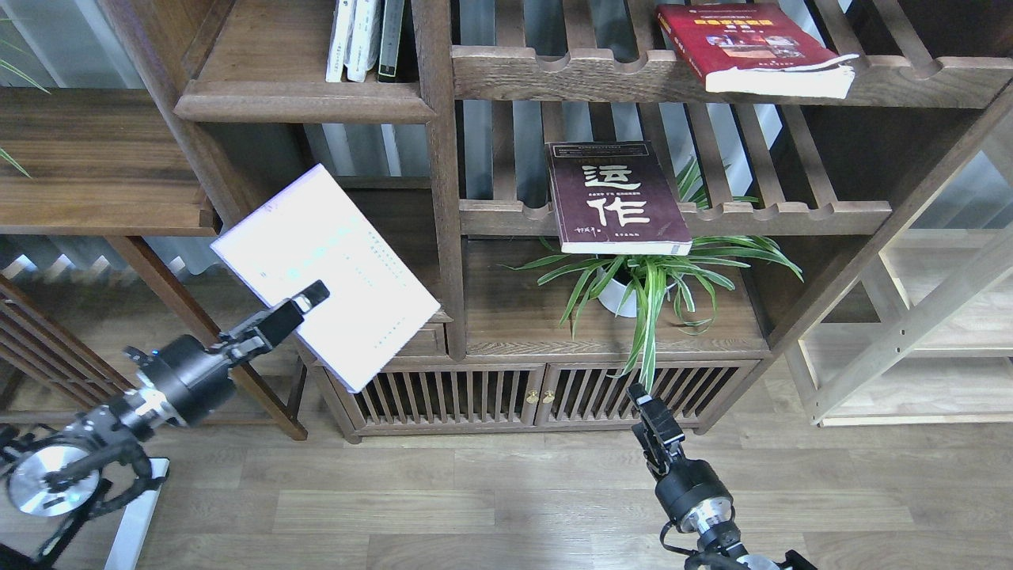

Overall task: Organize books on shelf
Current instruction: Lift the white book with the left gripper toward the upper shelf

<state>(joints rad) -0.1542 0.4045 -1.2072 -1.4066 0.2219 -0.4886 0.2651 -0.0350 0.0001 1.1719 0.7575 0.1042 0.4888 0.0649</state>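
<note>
Head view: left pincer [310, 296] clenched on lower edge of pale lavender-white paperback [324, 273], book held tilted in air before dark bookcase, below solid flat dark-brown wooden shelf board with rounded front edge [305, 101]. Few upright books [366, 38] stand on that shelf. Dark maroon paperback with big white Chinese characters [613, 198] lies on middle slatted rack [760, 214], above green spider plant [653, 277]. Thick red paperback with cover photos [752, 47] lies on upper slatted rack [910, 79]. Right pincer [653, 419] low over wood floor, holding nothing; finger gap cannot tell.
</note>
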